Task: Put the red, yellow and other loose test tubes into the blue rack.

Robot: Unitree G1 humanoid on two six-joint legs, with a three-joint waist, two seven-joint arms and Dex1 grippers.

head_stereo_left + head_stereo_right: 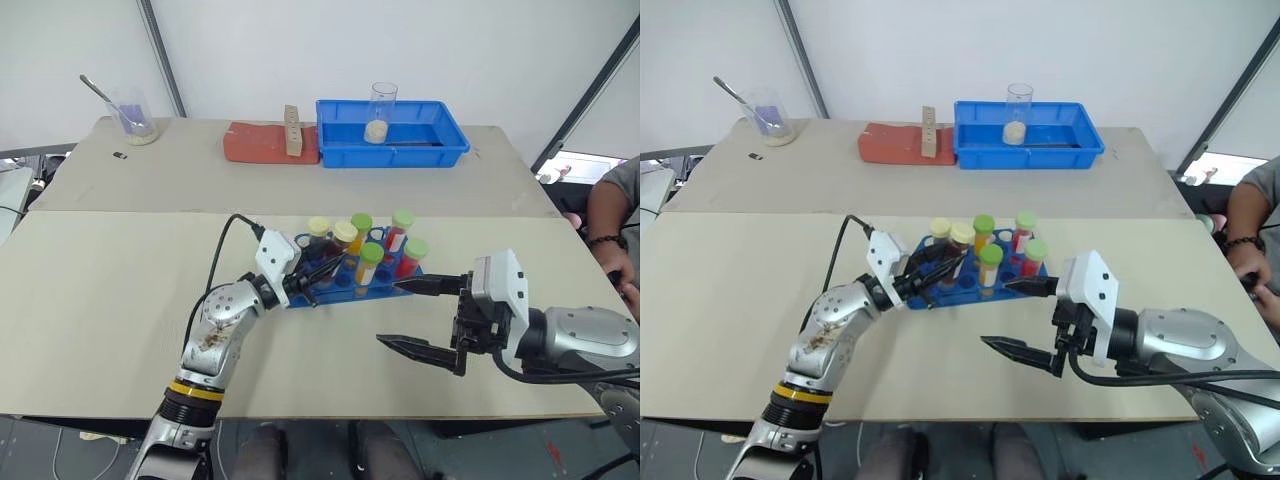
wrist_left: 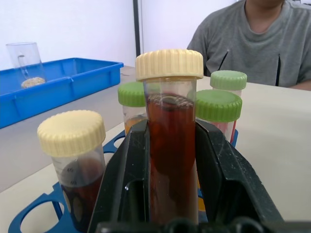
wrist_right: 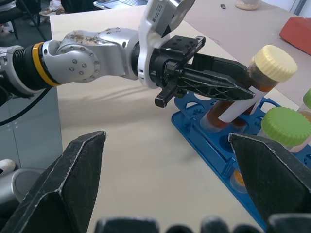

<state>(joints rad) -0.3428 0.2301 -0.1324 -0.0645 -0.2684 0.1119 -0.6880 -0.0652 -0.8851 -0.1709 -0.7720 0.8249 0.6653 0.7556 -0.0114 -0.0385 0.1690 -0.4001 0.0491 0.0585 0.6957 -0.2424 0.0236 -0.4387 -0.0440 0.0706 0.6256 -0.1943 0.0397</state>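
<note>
The blue rack [image 1: 402, 289] stands mid-table and holds several capped tubes: green-capped ones with yellow [image 1: 368, 266] and red [image 1: 410, 256] liquid, and two cream-capped ones [image 1: 318, 228]. My left gripper [image 1: 322, 272] reaches in from the rack's left end, shut on a dark red-brown tube with a cream cap [image 2: 171, 145]. That tube [image 3: 266, 73] leans a little, its lower end down at the rack's holes. My right gripper [image 1: 392, 313] hovers open just right of the rack's near side, empty, its fingers [image 3: 82, 170] spread wide.
At the back stand a large blue tray [image 1: 445, 152] with a clear beaker [image 1: 380, 110], a red block [image 1: 260, 143] with a wooden piece, and a beaker with a spoon [image 1: 135, 118]. A person [image 1: 612, 215] sits at the table's right edge.
</note>
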